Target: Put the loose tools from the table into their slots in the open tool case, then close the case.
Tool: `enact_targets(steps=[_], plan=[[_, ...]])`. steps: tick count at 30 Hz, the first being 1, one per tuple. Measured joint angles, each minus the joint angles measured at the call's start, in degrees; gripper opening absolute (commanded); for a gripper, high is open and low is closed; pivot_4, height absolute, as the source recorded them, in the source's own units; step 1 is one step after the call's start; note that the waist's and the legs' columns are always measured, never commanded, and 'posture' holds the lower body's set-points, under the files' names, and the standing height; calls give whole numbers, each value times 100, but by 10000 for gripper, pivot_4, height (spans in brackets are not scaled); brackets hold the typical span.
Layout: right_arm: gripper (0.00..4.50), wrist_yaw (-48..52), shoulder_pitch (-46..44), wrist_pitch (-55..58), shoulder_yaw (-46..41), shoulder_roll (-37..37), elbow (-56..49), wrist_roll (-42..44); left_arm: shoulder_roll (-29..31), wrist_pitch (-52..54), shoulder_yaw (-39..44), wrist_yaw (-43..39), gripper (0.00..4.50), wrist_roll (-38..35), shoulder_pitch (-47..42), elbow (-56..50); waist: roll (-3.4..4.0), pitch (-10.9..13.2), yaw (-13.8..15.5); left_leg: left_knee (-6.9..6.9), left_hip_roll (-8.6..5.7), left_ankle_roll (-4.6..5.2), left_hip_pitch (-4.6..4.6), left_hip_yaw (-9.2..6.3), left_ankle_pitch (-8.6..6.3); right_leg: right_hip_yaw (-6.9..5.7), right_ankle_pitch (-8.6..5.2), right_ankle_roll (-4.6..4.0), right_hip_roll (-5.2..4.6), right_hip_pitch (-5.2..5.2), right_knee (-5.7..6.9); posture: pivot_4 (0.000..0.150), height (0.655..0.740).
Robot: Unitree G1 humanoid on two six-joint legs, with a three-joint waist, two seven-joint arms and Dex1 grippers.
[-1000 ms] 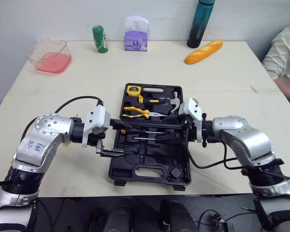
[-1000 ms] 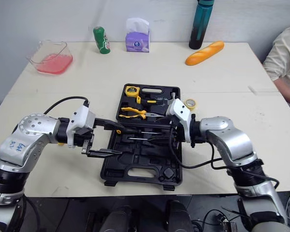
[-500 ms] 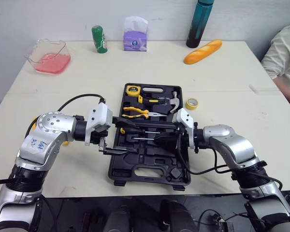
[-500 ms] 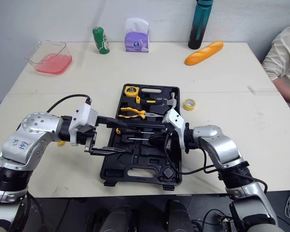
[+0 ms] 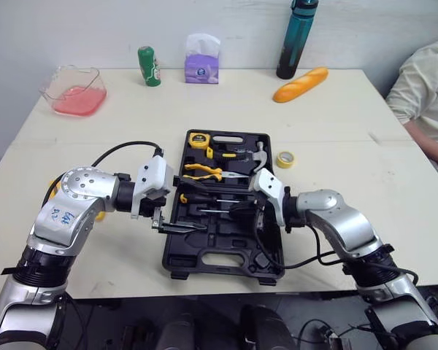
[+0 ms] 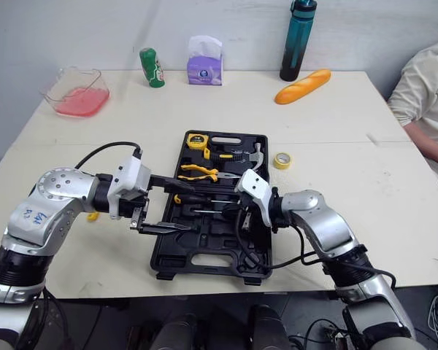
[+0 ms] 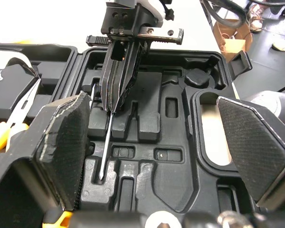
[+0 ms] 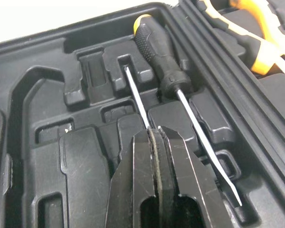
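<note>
The right gripper (image 8: 154, 130) has moved down over the right side of the tool case (image 5: 219, 237). Its fingers are pinched tight on a thin screwdriver (image 8: 135, 92), and the tip now lies in a groove of the case. I think this tool is almost in its place. The move also lets a yellow tape roll (image 5: 285, 159) show, on the table just beside the case's right edge, so there is likely more to put away before the lid comes down. The left gripper (image 7: 159, 142) is spread wide and holds nothing, over the case's left side. In the case I count two screwdrivers, one of them the black-handled screwdriver (image 8: 154, 50) already lying in its slot, one pliers (image 5: 201, 171), one hammer (image 5: 259, 154) and one tape measure (image 5: 199, 138).
</note>
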Motion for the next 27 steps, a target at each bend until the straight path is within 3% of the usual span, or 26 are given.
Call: enact_targets(steps=[3, 4, 8, 13, 19, 27], plan=[[296, -26, 219, 10, -372, -82, -122, 219, -13, 151, 329, 366, 45000, -73, 479, -47, 18, 13, 5, -1, -1, 0, -27, 4, 0, 0, 0, 0, -6, -30, 2, 1500, 7400], [3212, -37, 287, 37, -534, -156, -183, 290, -19, 220, 496, 500, 45000, -114, 682, -89, 22, 16, 7, 0, -1, 0, -33, 3, 0, -1, 0, 0, -8, -34, 1, 1500, 7400], [19811, -12, 559, 388, -1777, -917, -514, 841, -40, 755, 1731, 1186, 45000, -509, 2082, -442, 27, 24, 13, -3, -4, 9, -42, 1, -5, -20, 0, 0, -33, -37, -10, 1500, 7400], [44820, 95, 1117, 491, -3117, -1976, -223, 1025, -413, 1341, 4175, 1907, 45000, -1208, 3926, -762, 23, 27, 4, -8, -5, 13, -31, 1, -9, -26, 0, 0, -45, -25, -44, 1500, 7400], [44820, 138, 1434, 143, -3871, -2725, 955, 848, -568, 994, 6079, 2153, 45000, -1124, 5318, 305, 23, 28, 8, -11, -6, 18, -13, 5, -34, -24, -9, -15, -56, -22, -38, 1500, 7400], [44820, 109, 1460, -414, -3875, -2849, 1848, 528, -762, 688, 6542, 2486, 45000, -1072, 5866, 408, 46, 39, 15, -12, -8, -9, -16, 6, -66, -16, -10, -17, -73, -29, -41, 1500, 7400]])
